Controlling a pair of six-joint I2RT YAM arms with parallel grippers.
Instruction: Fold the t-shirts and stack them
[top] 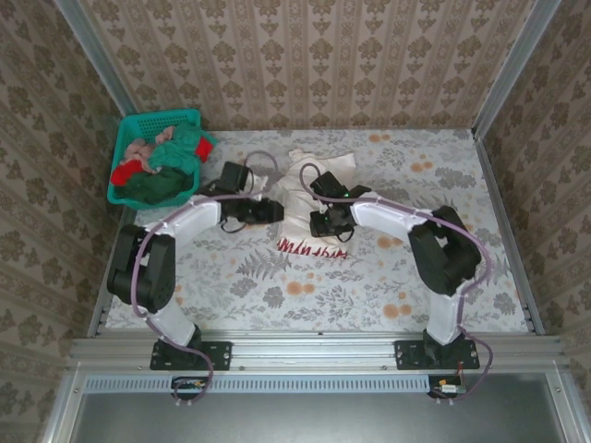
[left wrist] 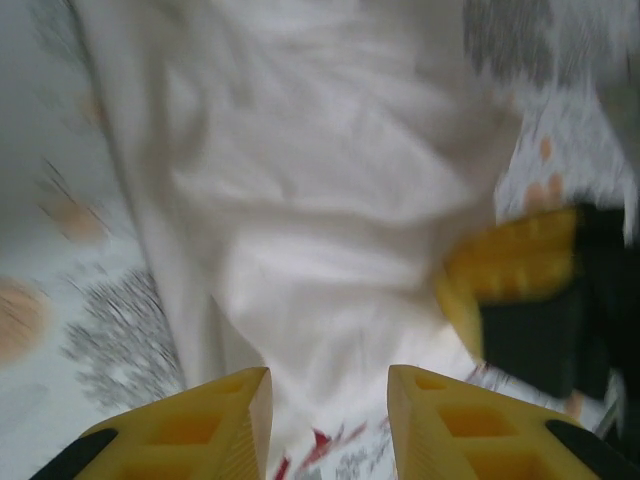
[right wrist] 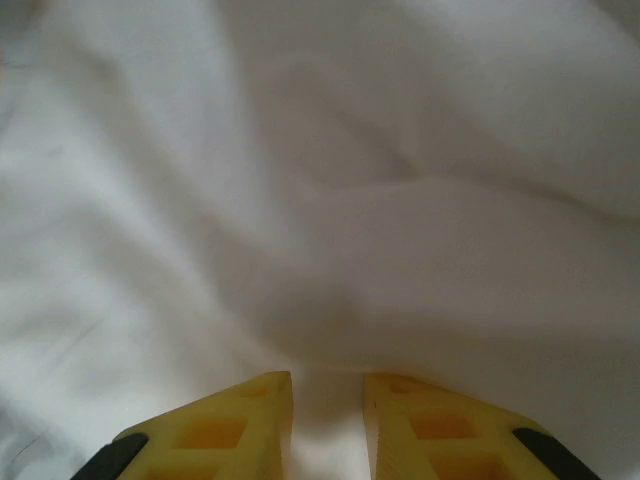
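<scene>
Around white shirt [top: 294, 189], bare table [top: 443, 185]

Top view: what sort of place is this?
Probably a lab test booth dressed up as a home, not a real room: wallpapered panels set between metal posts, a floral tablecloth, and robot arms bolted to a rail. A laundry basket sits at the back left.
</scene>
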